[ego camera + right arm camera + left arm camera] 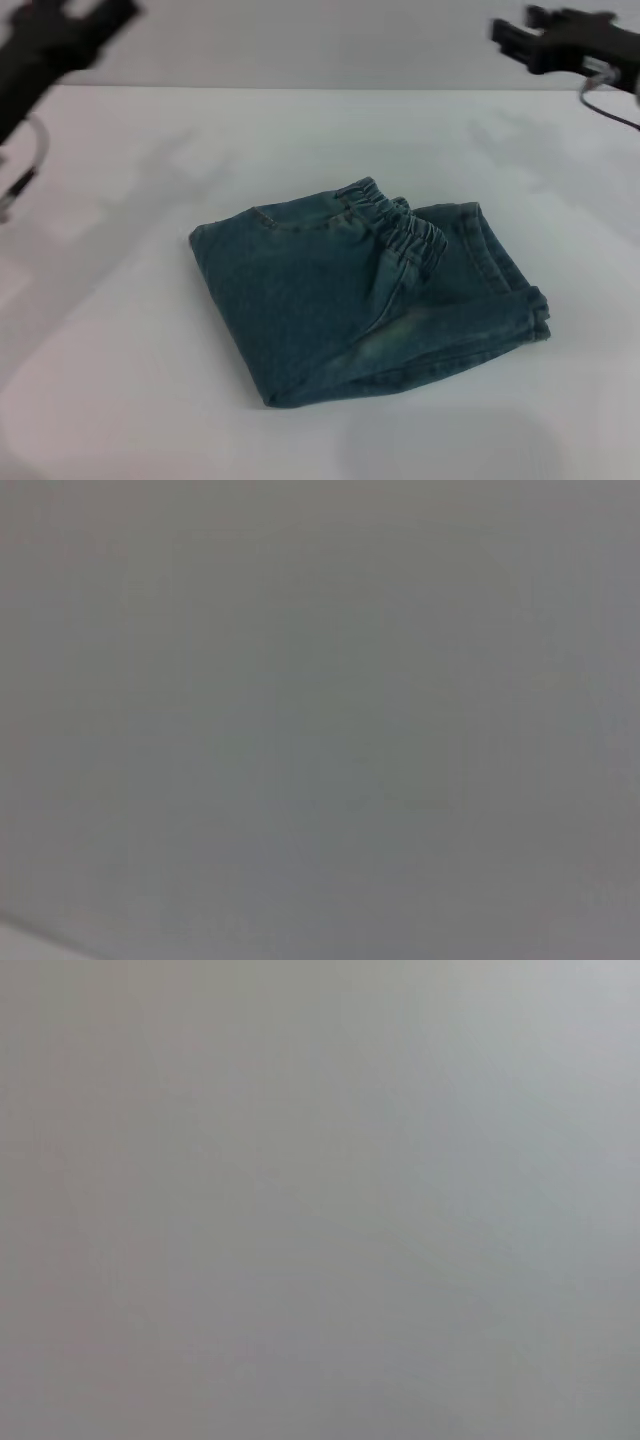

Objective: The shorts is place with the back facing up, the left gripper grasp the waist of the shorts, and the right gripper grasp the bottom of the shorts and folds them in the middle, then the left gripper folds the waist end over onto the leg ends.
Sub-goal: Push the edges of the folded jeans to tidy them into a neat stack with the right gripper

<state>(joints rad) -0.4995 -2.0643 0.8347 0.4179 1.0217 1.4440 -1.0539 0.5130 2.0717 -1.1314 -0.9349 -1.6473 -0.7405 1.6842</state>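
1. Only the head view shows the shorts (350,300), folded into a compact bundle on the white table (120,300), elastic waist (400,225) on top.
2. The left gripper (60,35) and right gripper (560,40) hang raised at the far corners; whether their jaws are open or closed cannot be told.
3. Both wrist views show blank grey.

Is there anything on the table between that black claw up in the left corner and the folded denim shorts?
No. In the head view, only bare white table lies between the left gripper and the shorts.
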